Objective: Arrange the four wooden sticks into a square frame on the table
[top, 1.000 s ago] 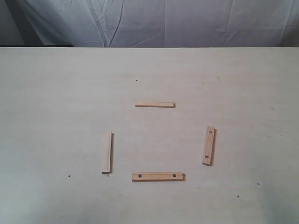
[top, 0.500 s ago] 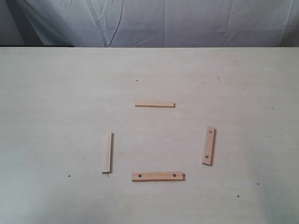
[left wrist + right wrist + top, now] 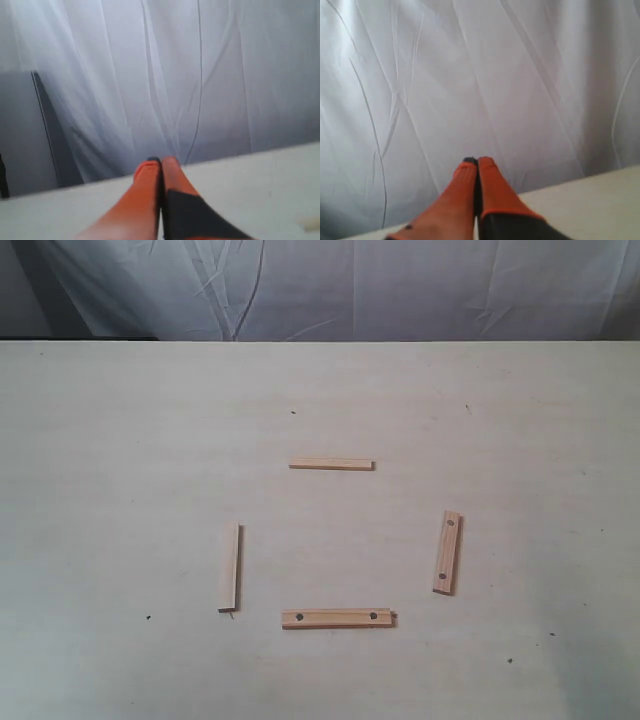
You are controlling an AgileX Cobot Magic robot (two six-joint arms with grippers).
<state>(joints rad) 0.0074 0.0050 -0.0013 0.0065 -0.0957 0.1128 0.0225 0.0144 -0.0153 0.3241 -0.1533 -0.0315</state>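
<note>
Exterior view: I see the four wooden sticks (image 3: pixel 331 464) lying apart on the desk (image 3: pixel 120 440), roughly square, no corners meeting yet; both arms' jaws are together, empty.

Entry: staged robot test bench, lab-like, not domestic. You can see no more of the room than this.
- Lower part of your exterior view: one wide pale table (image 3: pixel 120 490), plain and faintly grained.
- Top of that frame: a wrinkled white backdrop cloth (image 3: pixel 400 290), hung as a screen behind the table.
- Upper left corner: a strip of grey surface (image 3: pixel 15 290) beside the cloth's edge.
- Your wrist views: the same cloth behind the orange-fingered left gripper (image 3: pixel 160 162) and right gripper (image 3: pixel 477 161).
</note>
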